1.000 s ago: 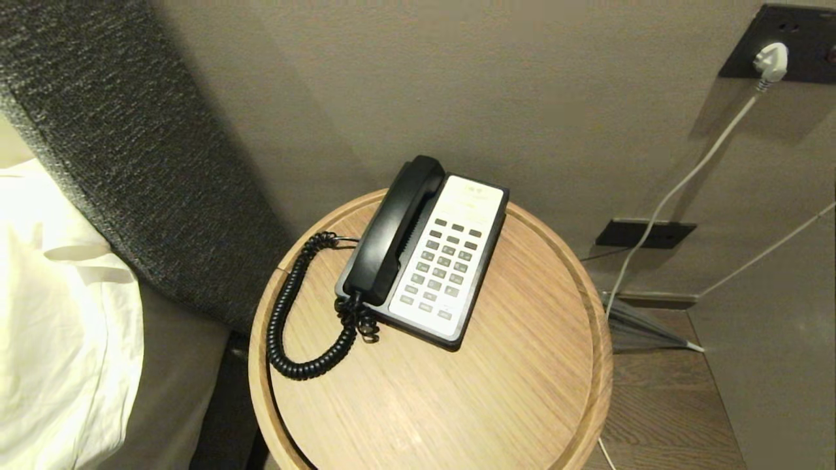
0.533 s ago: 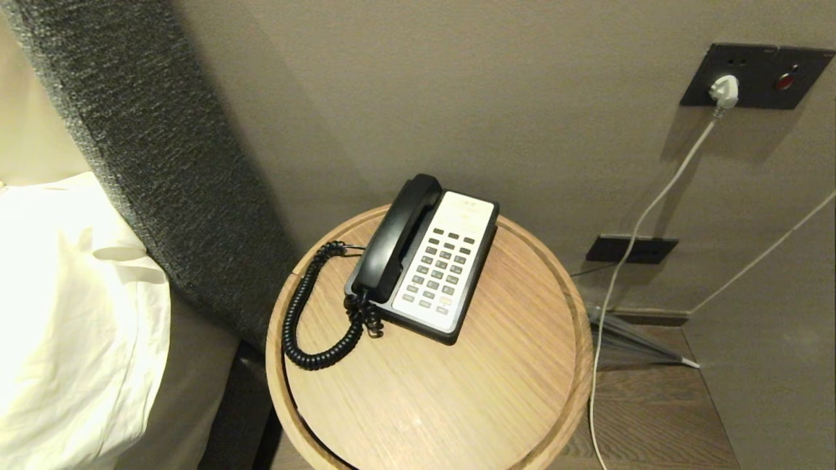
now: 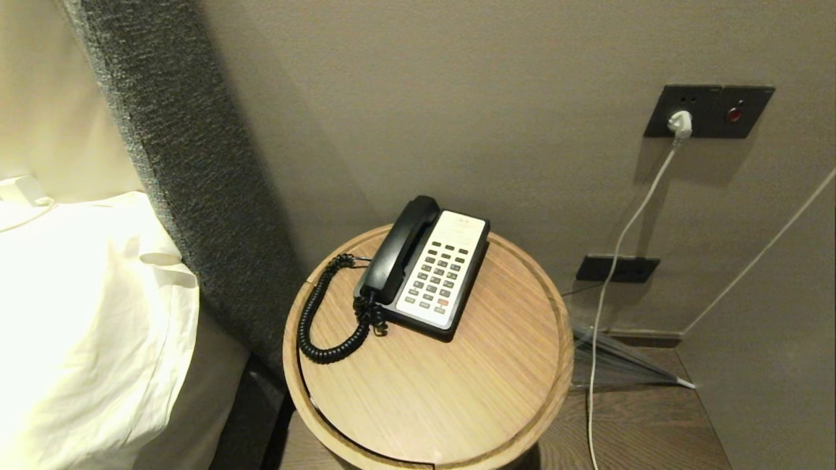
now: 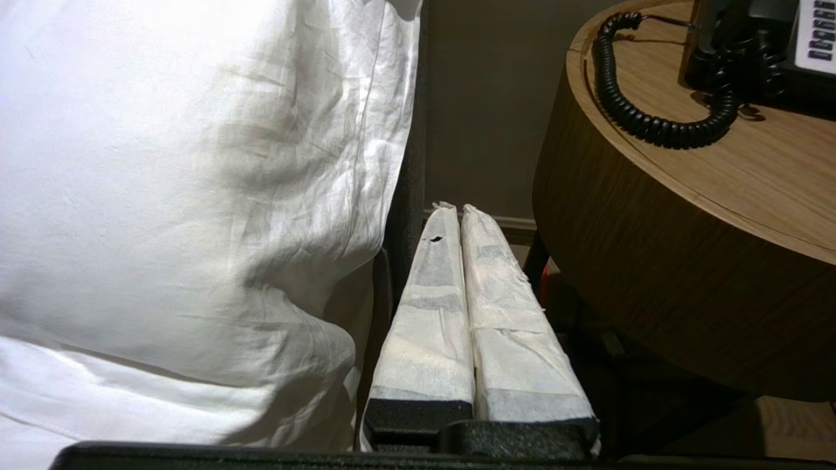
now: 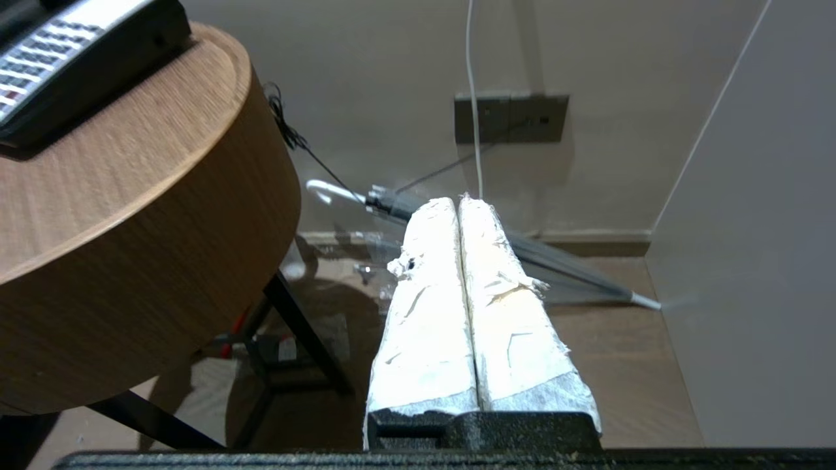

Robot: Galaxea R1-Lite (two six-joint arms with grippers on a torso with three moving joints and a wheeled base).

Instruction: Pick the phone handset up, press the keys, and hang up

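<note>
One phone handset (image 3: 400,250) on cradle; left gripper (image 4: 454,210), right gripper (image 5: 457,201) both closed, empty

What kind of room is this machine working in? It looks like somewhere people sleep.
Most likely a hotel bedroom, at the bedside. A white pillow lies against a dark padded headboard, and beside it a round wooden side table carries a corded desk phone of the kind that hotels provide.

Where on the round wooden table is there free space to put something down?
The table is bare in its near half, in front of the phone base, and along its right side. The left part is crowded: the coiled cord loops there beside the phone handset.
</note>
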